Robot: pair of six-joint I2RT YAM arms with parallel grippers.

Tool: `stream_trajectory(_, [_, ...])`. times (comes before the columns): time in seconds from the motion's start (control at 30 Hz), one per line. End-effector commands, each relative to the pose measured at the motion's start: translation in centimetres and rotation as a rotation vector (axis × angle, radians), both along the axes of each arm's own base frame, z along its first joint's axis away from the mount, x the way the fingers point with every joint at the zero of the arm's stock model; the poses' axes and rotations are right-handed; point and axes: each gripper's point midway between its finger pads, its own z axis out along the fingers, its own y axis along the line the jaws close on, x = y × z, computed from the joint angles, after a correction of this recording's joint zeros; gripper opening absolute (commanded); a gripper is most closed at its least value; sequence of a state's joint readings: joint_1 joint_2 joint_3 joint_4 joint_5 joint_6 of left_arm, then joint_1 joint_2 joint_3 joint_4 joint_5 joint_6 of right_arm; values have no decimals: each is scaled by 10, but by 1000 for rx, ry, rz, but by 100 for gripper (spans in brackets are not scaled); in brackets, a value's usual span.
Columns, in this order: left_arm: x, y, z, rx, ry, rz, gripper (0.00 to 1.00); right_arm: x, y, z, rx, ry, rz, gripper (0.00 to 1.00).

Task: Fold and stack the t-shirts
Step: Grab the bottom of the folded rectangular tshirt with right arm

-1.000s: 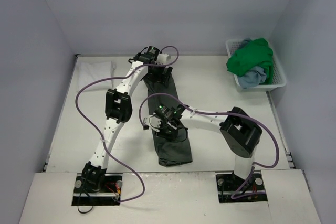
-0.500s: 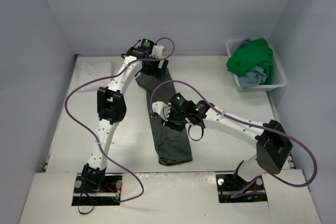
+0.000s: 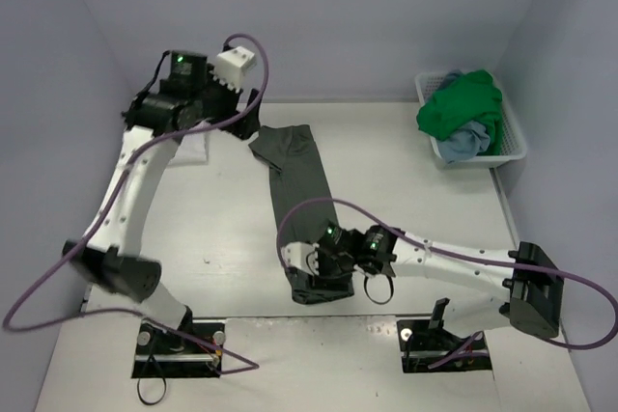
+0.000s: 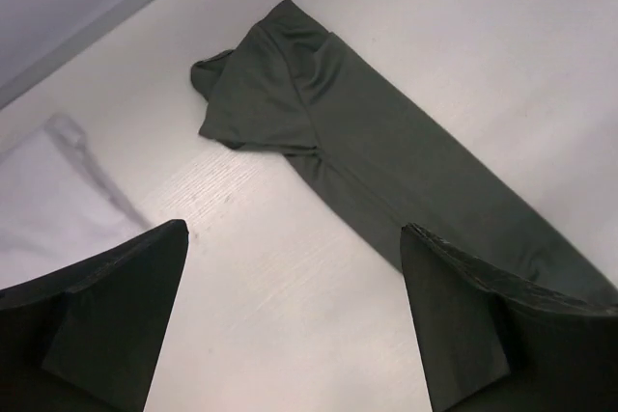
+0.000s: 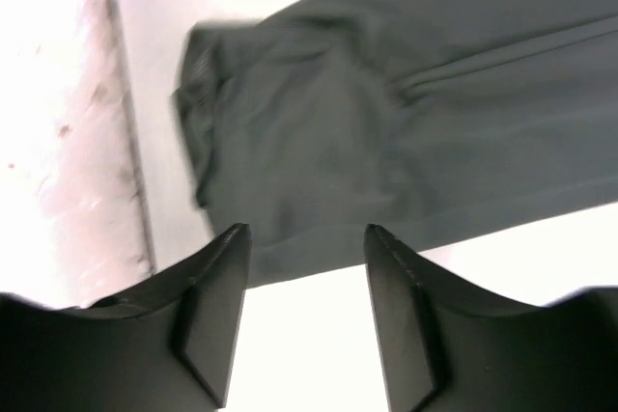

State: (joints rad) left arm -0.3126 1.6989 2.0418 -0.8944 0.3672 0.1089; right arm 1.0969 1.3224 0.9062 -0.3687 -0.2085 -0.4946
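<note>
Pale walls are closing in the white surface point(image 3: 406, 190) on three sides, and I am watching it from above and through both wrist cameras. The olive-grey t-shirt point(image 3: 299, 200) is lying flat on the middle of the surface as a long narrow strip, running from near the far edge down towards the near edge, with a sleeve poking out sideways at its far end. The right pincer point(image 3: 311, 260) is hanging low over the strip's near end, where the cloth is bunching a little; in the right wrist view its fingers point(image 5: 217, 296) are standing apart with nothing pinched between them, the shirt and the bare surface showing through the gap. The left pincer point(image 4: 293, 238) is hovering high towards the far-left corner, spread wide and holding nothing, looking down on the shirt's far end. The white t-shirt point(image 4: 48, 190) is lying folded in the far-left corner, partly hidden under the left arm in the top view. In the far-right corner the white slatted basket point(image 3: 512, 147) is holding the green t-shirt point(image 3: 463, 108), which is heaping over the light blue t-shirt point(image 3: 463, 145).
</note>
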Motion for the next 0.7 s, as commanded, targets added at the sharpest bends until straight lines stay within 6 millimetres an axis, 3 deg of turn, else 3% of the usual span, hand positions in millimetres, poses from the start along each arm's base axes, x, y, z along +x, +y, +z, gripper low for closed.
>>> stream_trajectory(0.0, [-55,31,35,64,-130,-12,85,-16,-24,-17,-98,-45,58,52])
stream_trajectory(0.03, [-65,38,36,79,-143,0,85,-19,-27,-22,-122,-57,69,54])
stream_trajectory(0.07, [-73,45,21,110,-122,6,85,-21,-29,-25,-151,-97,84,57])
stream_trajectory(0.1, [-89,58,33,116,-172,31,85,-23,-35,-31,-180,-115,111,63])
stream_trajectory(0.17, [-108,74,38,129,-217,60,85,-25,-38,-34,-197,-140,144,65])
stream_trajectory(0.2, [-109,85,24,146,-187,92,85,-25,-38,-34,-204,-156,167,70])
stream_trajectory(0.3, [-120,99,9,175,-179,125,85,-23,-34,-35,-203,-170,189,72])
stream_trajectory(0.67, [-125,99,-19,109,-136,140,85,-29,-6,-51,-195,-150,238,73])
